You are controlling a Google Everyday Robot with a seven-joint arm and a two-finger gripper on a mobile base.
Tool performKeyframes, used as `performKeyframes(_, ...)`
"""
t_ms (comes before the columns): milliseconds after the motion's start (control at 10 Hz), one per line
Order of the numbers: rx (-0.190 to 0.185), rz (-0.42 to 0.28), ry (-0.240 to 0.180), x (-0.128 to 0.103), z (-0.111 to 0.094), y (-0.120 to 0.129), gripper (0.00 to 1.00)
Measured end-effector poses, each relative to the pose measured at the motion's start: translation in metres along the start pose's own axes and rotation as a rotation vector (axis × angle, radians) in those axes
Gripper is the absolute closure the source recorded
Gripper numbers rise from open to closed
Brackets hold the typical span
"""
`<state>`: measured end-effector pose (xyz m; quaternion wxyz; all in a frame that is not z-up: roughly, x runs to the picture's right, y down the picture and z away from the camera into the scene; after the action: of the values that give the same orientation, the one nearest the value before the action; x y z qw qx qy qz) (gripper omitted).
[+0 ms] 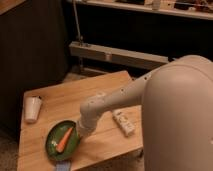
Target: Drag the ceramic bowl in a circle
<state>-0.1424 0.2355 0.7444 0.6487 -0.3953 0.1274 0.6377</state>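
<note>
Here, the arm bends downward, tool clenched on the rim of the ceramic bowl.

Arm extended, bent downward at the wrist. Gripper points down, closed, and sits mostly hidden directly below the wrist. From the fingers, the arm runs up and right to the shoulder housing.

One table, and on it one bowl, green, with one carrot lying in it. One white cup near the left edge. One white packet on the right. One blue thing at the front edge, partly cut off. One arm, with one gripper down at the bowl's right rim
</note>
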Motion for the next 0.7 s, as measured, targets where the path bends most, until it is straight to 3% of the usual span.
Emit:
performKeyframes(300, -0.019, -0.041, 0.006, -0.028, 0.010, 0.036, 1.00)
performKeyframes(700, -0.065, 0.009, -0.016, -0.093, 0.001, 0.023, 1.00)
